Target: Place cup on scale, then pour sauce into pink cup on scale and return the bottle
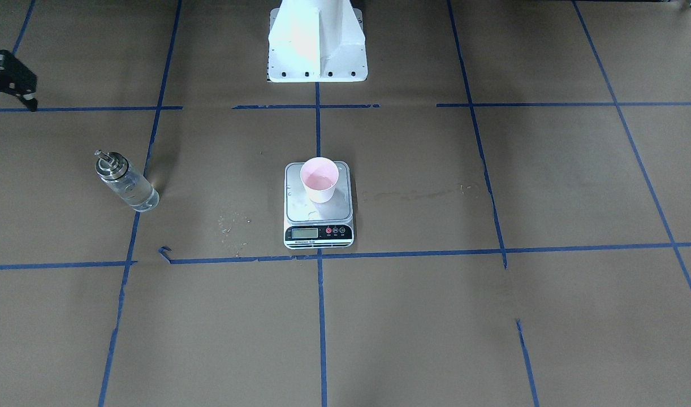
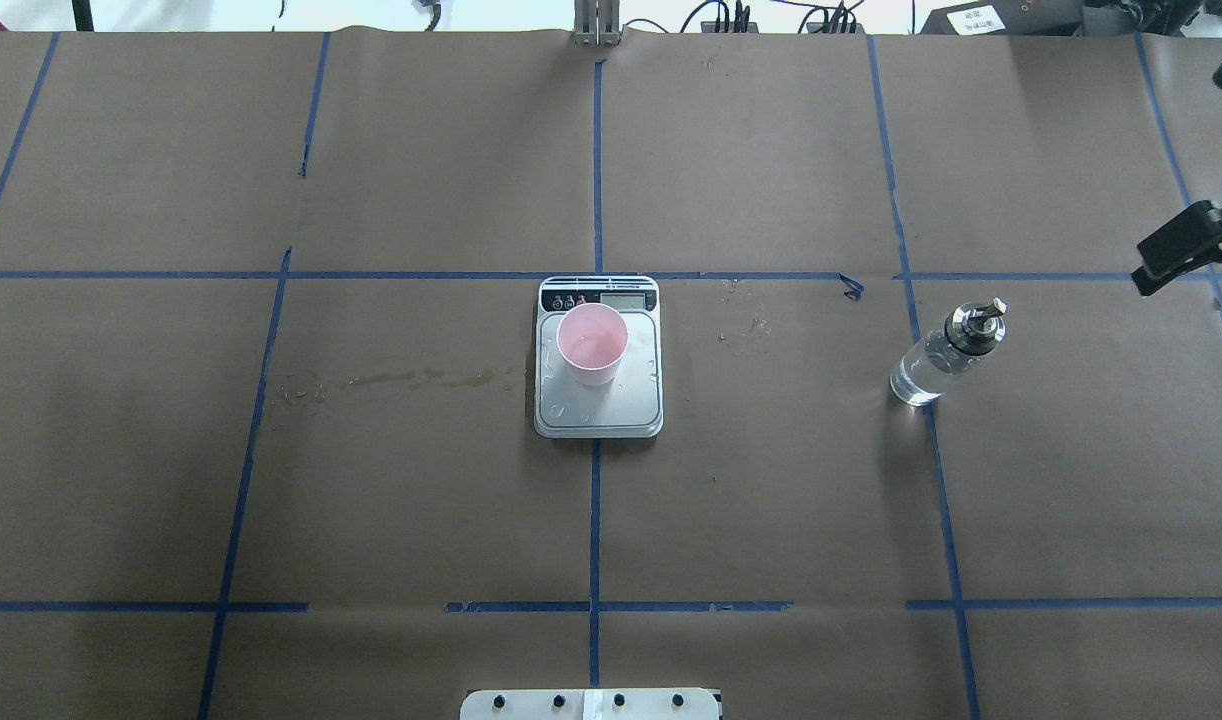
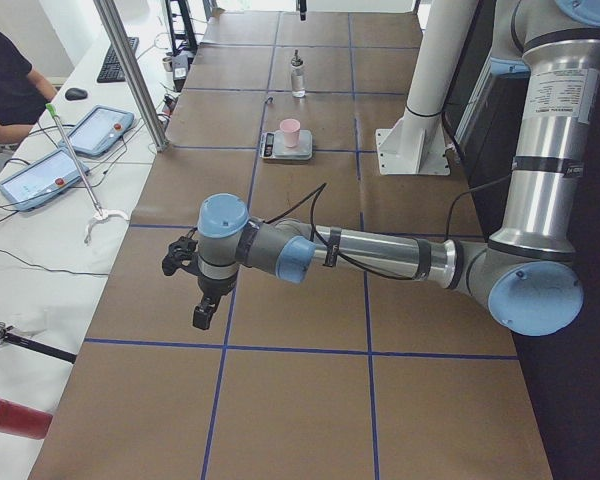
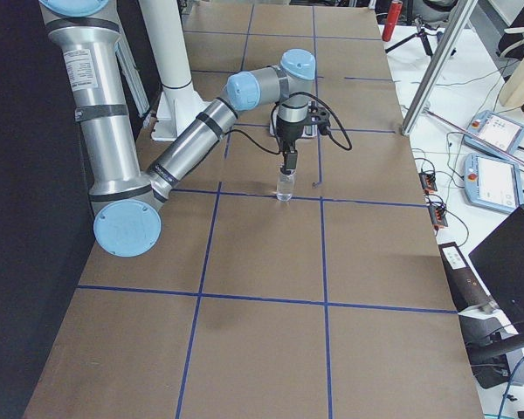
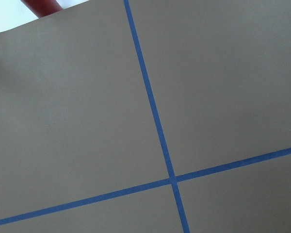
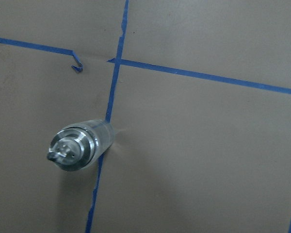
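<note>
Nothing legible for us in any view. The scale [image 1: 323,213] has an LCD [image 1: 304,232] with no digits we can make out, and the tiny captions under its round buttons [image 1: 335,230] are blur. The right-arm sticker [image 4: 80,63] and the left-arm sticker [image 3: 553,92] carry printed lines, both too small to read. The white label [image 2: 976,18] on a black box [image 2: 946,22] past the counter [image 2: 421,150] shows dark characters, unreadable. The tablet screens [image 3: 102,128] are also unreadable.

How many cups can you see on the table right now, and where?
1. The cup stands upright on the scale, on its platform, well apart from the bottle. No other cup shows in any view.
</note>
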Controlling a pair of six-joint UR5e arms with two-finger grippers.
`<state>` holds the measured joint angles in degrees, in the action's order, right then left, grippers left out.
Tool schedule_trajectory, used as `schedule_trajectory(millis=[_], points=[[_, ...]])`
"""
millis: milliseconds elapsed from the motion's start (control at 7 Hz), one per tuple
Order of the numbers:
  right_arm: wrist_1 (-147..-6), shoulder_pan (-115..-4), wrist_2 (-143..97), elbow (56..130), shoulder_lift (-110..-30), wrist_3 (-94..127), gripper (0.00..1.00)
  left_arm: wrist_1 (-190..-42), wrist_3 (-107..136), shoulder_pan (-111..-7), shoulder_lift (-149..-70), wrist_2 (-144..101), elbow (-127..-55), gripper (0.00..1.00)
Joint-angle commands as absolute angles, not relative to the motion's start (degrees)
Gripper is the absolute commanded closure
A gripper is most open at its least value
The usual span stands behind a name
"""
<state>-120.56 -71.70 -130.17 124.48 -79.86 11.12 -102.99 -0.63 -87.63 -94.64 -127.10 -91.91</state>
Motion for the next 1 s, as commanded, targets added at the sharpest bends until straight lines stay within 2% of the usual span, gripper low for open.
schedule_trajectory(millis=[0,143,571,714,857], points=[[-120.4,-84.6,-131.1,112.6,-79.8,-13.6,0.0,-102.9,-0.7,-87.6,-94.5,-127.2,-91.9,0.0],[-119.3,-87.6,-131.1,107.9,-80.1,-19.5,0.0,-102.9,-0.7,-87.6,-93.7,-127.3,-92.0,0.0],[-97.7,-90.4,-131.5,97.2,-85.5,-17.8,0.0,-102.8,-0.7,-87.5,-93.3,-127.4,-91.6,0.0],[-96.7,-89.7,-131.9,92.3,-86.0,-13.8,0.0,-102.8,-0.7,-87.6,-93.3,-127.4,-91.5,0.0],[-95.5,-88.6,-131.7,90.8,-85.3,-12.9,0.0,-102.7,-0.7,-87.6,-93.2,-127.4,-91.1,0.0]])
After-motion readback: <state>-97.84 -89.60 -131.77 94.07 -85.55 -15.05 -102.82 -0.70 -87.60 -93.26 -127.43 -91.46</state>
